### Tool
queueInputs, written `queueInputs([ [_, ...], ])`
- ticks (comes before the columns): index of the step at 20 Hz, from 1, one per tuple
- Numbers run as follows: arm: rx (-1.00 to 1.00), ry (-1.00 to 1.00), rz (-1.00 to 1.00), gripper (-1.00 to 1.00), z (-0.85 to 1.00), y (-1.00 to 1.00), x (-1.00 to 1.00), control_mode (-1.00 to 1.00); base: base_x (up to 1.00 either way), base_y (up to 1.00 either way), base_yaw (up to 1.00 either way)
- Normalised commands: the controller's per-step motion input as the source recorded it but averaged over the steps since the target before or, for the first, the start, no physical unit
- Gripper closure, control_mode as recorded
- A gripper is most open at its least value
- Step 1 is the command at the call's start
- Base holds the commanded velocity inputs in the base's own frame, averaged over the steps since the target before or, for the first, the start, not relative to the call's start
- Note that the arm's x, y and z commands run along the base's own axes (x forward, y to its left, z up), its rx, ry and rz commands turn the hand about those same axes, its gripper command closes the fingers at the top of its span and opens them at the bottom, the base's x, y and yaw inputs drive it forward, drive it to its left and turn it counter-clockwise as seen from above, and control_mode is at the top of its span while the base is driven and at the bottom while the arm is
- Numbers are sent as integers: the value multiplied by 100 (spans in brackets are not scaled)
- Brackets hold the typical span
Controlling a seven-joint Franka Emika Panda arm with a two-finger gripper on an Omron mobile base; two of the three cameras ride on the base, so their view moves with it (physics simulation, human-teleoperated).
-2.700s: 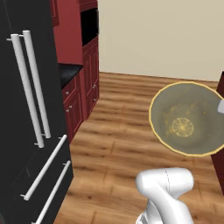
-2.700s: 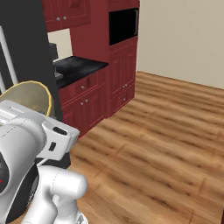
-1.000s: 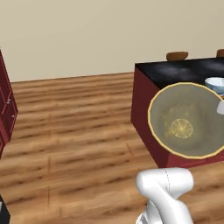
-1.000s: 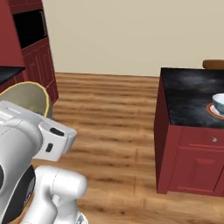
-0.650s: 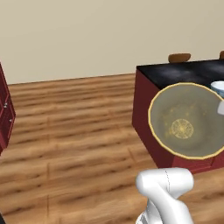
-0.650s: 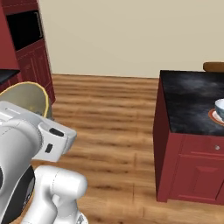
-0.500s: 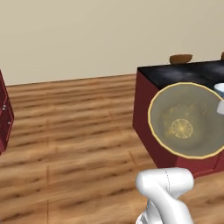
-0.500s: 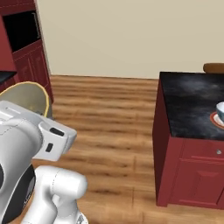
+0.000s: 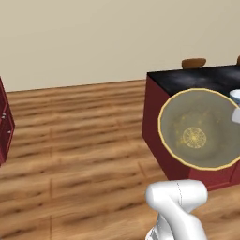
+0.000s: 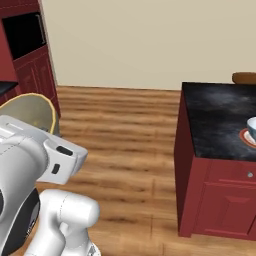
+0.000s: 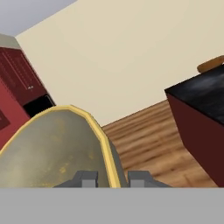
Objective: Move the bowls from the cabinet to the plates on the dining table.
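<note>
Olive-tan bowl rim pinched between closed hand fingertips, dining table ahead

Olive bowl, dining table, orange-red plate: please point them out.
olive bowl (image 9: 199,129), left base view, golden inside.
dining table (image 10: 220,117), right base view, black top.
orange-red plate (image 10: 246,137), right base view, visible rim.

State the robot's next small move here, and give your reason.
Probably drive on toward the table. The hand is shut on the tan bowl's rim, carried on edge, with open floor between the robot and the table.
</note>
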Motion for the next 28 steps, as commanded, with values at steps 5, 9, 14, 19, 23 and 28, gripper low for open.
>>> queueInputs([
  [5,0,0,0,100,0,0,0,100,17,-39,0],
  [9,0,0,0,100,0,0,0,100,21,-43,0],
  [14,0,0,0,100,0,0,0,100,27,-47,0],
  [19,0,0,0,100,0,0,0,100,33,-50,0],
  [23,0,0,0,100,0,0,0,100,38,-52,0],
  [28,0,0,0,100,0,0,0,100,40,-56,0],
])
